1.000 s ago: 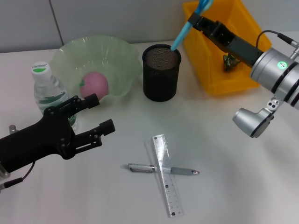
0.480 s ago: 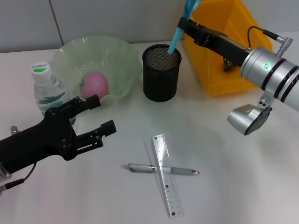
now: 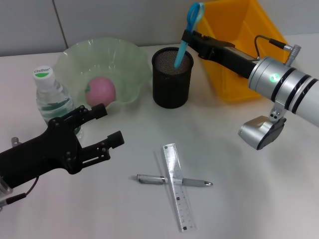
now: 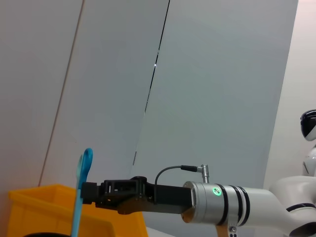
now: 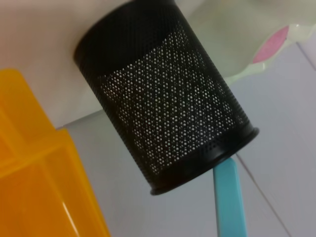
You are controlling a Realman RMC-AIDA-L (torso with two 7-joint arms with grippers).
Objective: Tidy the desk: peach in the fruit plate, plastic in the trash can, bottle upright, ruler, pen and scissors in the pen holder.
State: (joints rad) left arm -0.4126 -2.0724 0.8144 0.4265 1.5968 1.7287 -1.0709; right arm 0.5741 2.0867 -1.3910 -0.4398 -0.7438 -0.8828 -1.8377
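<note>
Near centre: clear plastic ruler lies across silver pen, both flat on white desk. Near left: black left gripper hovers well above desk, arm reaching in from left edge, fingers spread, holding nothing. Just behind it, clear water bottle with white cap stands upright. Farther: pink peach in pale green wavy plate. Far centre: black mesh pen holder. Right arm stretches from right, right gripper pinching blue-handled scissors, tips inside holder. Yellow plastic bin far right.

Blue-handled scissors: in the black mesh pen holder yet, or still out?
Partly in. The blue-handled scissors lean with their lower end inside the black mesh pen holder, handle loop above the rim, gripped by the right gripper.
</note>
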